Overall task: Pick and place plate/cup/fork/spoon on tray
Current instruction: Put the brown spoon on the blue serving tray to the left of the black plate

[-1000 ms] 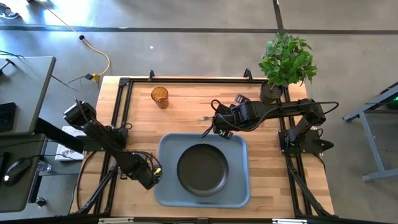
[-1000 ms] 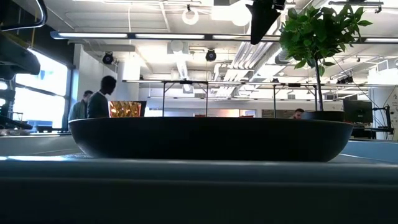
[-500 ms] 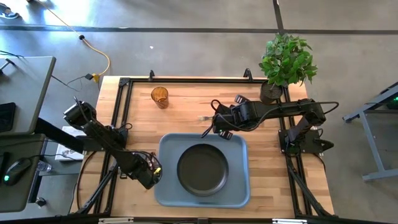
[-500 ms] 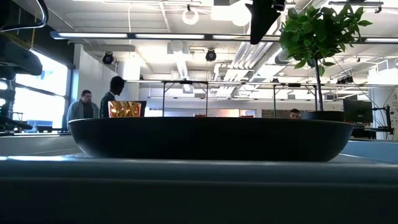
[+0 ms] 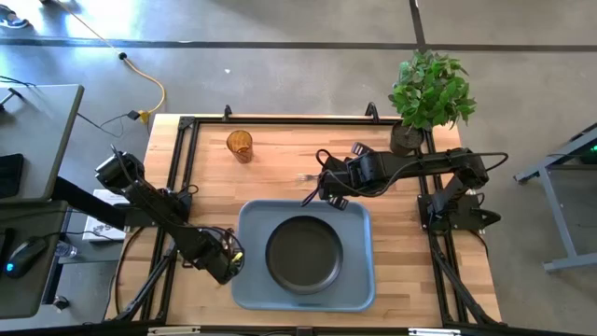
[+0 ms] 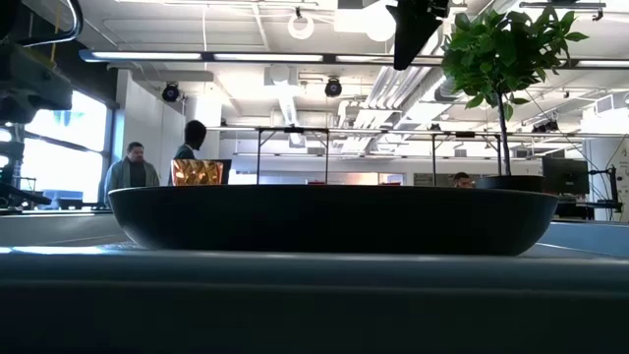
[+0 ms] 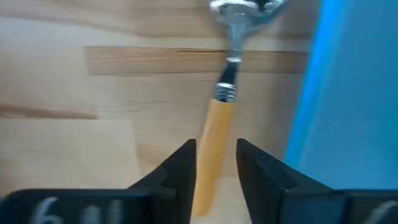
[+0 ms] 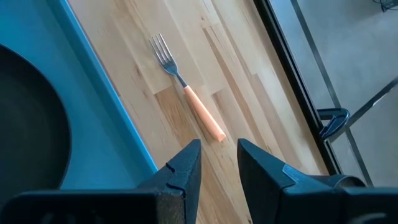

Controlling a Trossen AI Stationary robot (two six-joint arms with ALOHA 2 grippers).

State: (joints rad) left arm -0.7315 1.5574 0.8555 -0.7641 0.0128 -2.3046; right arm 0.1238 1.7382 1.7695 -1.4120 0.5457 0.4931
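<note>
The black plate [image 5: 304,254] sits in the middle of the blue-grey tray [image 5: 248,220]. The amber cup [image 5: 240,145] stands on the table at the far left. The fork [image 8: 186,93] lies on the wood beyond the tray's far rim, tines away from my right gripper [image 5: 320,193], which hovers slightly open and empty over that rim. My left gripper [image 5: 230,265] is at the tray's left rim, low over the spoon [image 7: 217,118], which it hides in the high view. The spoon lies alongside the tray's rim [image 7: 311,93]. My left gripper has the spoon's orange handle [image 7: 211,155] between its two fingers, near the handle's free end, and comes at it from above, pointing down. The fingers [image 7: 183,168] lie across the handle. The silver bowl [image 7: 245,6] points away from the gripper. Whether the spoon is lifted off the wood, I cannot tell.
A potted plant [image 5: 429,93] stands at the table's far right corner. Bare wood lies between the cup and the fork. In the low view the plate [image 6: 334,218] fills the foreground, and people stand in the room behind it.
Neither gripper has visibly moved. A person in the room behind the table has walked to the right.
</note>
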